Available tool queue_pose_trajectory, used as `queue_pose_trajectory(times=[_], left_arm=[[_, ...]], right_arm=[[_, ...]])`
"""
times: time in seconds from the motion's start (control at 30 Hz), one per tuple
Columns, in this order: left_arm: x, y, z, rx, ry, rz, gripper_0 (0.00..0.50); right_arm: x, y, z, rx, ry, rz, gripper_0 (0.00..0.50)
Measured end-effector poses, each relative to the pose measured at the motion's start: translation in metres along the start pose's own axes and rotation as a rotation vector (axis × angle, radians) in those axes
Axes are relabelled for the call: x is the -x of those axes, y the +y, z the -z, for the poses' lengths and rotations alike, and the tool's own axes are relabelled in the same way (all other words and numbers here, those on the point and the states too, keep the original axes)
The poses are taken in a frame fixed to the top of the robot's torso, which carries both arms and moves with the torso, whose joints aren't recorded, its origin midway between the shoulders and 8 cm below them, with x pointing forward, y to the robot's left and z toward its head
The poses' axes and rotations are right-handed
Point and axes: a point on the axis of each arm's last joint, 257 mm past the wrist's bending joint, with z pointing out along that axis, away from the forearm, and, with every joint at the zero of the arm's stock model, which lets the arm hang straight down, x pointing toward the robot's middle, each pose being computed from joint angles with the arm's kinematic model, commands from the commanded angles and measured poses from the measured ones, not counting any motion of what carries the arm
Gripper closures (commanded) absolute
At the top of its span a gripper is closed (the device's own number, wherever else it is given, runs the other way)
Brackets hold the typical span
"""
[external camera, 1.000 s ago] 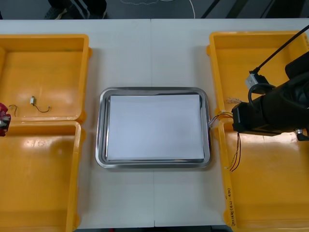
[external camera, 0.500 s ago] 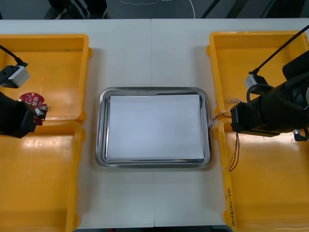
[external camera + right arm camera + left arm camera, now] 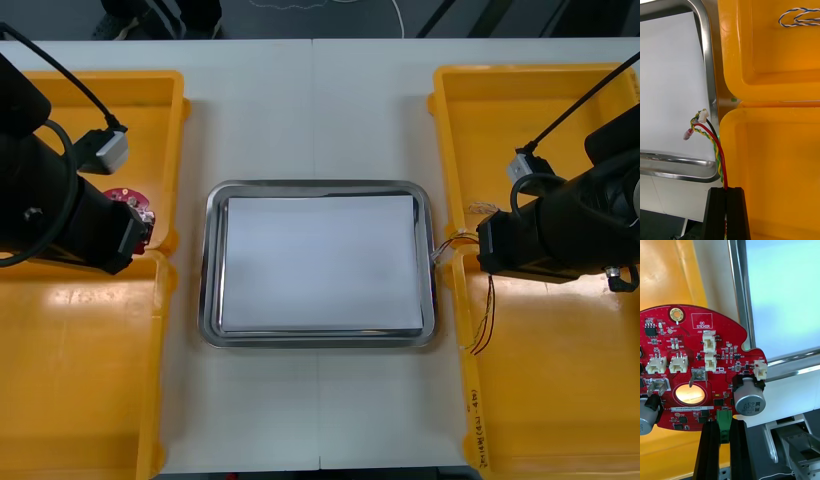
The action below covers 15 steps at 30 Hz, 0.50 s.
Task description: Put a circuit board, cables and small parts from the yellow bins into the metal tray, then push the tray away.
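1. The left tool was over the inner rim of the left yellow bins, where the far bin met the near one.
2. Its fingers pinched the round red circuit board by a green part at its edge. The board was held just left of the metal tray.
3. The tray, white inside, lay on the desk between the bins.
4. The right tool was over the inner rim of the right yellow bins, its fingers pressed on the red and yellow cable.
5. The cable's white plug end hung over the tray's right rim, and the other end over the near right bin.
6. A twisted blue and white cable lay in the far right bin.
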Motion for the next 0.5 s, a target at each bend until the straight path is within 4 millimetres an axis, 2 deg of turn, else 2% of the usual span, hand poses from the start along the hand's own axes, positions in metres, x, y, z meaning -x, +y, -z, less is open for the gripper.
queue_pose_trajectory(times=[0.2, 0.5], left_arm=[[0.007, -0.011, -0.008, -0.005, -0.021, -0.007, 0.496], [0.017, -0.040, -0.029, -0.024, -0.055, 0.042, 0.495]], right_arm=[[0.000, 0.000, 0.000, 0.000, 0.000, 0.000, 0.500], [0.000, 0.000, 0.000, 0.000, 0.000, 0.000, 0.500]])
